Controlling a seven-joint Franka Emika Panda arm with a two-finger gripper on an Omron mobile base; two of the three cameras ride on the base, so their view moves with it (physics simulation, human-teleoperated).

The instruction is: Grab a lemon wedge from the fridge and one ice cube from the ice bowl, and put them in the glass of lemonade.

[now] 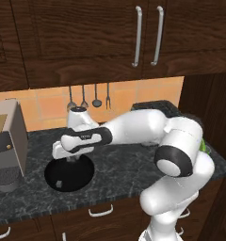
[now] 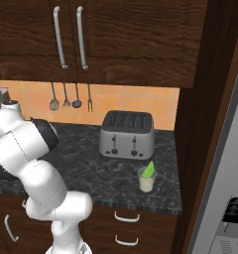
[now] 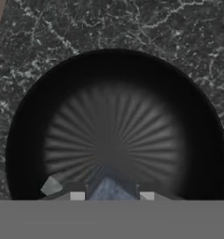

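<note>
The glass of lemonade (image 2: 147, 180) stands upright on the dark speckled counter (image 2: 101, 171) near its front edge, with the lemon wedge (image 2: 149, 170) resting in its mouth, point upward. A grey four-slot toaster (image 2: 127, 134) sits behind the glass against the orange tiled wall (image 2: 136, 102), where four utensils (image 2: 70, 96) hang from a rail below dark wooden cabinets (image 2: 116, 39) with two long metal handles. The white arm (image 2: 34, 168) rises at lower left and bends out past the left edge, and the grey fridge (image 2: 230, 188) with its black dispenser panel occupies the right edge.
</note>
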